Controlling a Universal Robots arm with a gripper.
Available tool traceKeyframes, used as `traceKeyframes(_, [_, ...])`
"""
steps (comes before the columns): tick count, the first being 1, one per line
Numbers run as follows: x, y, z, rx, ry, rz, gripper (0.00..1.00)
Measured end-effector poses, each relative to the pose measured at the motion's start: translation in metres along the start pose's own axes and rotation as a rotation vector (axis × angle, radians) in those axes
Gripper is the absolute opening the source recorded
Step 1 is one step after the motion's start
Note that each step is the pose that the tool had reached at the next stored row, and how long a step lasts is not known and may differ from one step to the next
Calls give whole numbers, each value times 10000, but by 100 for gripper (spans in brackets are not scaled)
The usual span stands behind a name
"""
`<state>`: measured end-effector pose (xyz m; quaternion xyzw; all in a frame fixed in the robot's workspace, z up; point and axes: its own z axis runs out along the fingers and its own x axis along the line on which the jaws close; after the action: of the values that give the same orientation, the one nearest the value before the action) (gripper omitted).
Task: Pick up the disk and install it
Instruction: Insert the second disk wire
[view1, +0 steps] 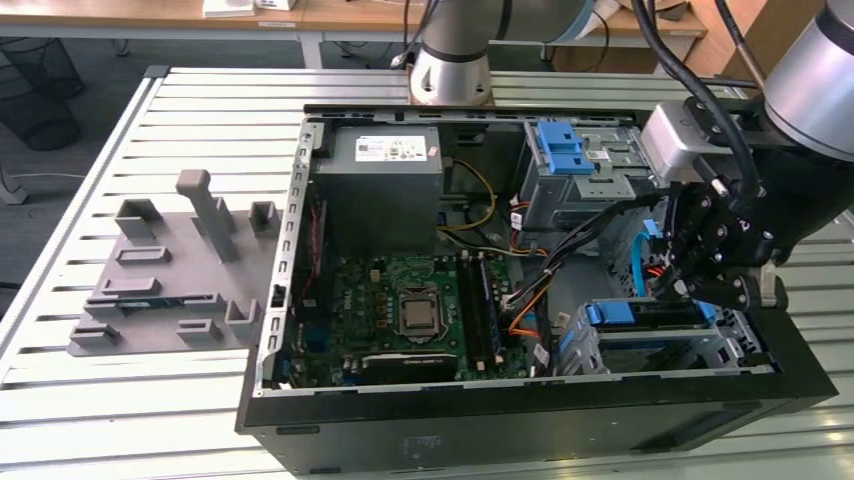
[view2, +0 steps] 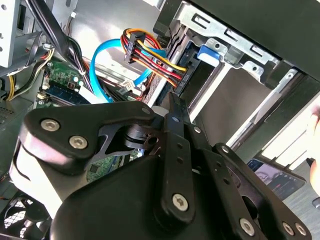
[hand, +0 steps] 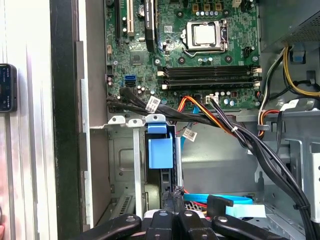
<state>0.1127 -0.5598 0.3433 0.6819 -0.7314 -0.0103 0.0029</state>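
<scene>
The tool hangs just above the drive cage, clenched, gripping nothing I can see. The disk sits directly below it, seated edge-up in the cage's slot.

silver arm, black screwed end effector

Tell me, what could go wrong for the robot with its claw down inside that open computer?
Two risks, as I judge them. The gripper works beside loose cables; a snag could pull a connector. The disk sits on edge in a narrow metal drive cage, so a slight tilt might jam its blue carrier against the rails.
</scene>
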Motion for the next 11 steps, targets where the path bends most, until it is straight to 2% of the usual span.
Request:
traceKeyframes(2, [0,5,0,0,0,1,11])
traceKeyframes(7, [6,72,2,5,-1,0,11])
traceKeyframes(11, [5,74,1,5,0,-1,11])
